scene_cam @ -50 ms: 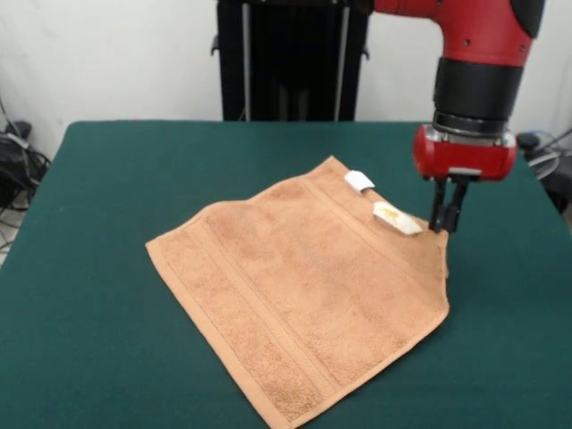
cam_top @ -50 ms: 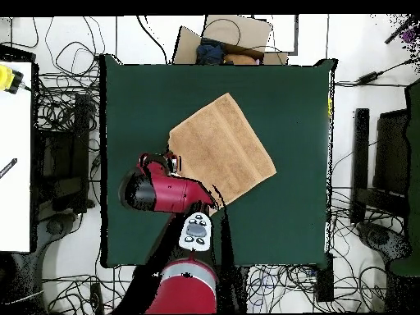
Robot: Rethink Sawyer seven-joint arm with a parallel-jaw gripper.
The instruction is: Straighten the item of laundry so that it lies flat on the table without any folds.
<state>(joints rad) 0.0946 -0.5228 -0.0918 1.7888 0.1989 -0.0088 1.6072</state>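
Square tan terry towel [scene_cam @ -50 ms: 299, 290] flat on green table [scene_cam @ -50 ms: 98, 295], gripper [scene_cam @ -50 ms: 447, 219] fingers together at towel's corner

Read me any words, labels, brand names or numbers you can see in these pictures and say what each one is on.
No text can be read in either view.
The two white tags on the towel: one looks blank, the other has a yellowish mark too blurred to read.
The robot arm and the grey panel near its base: no legible lettering.
The green table: no markings.
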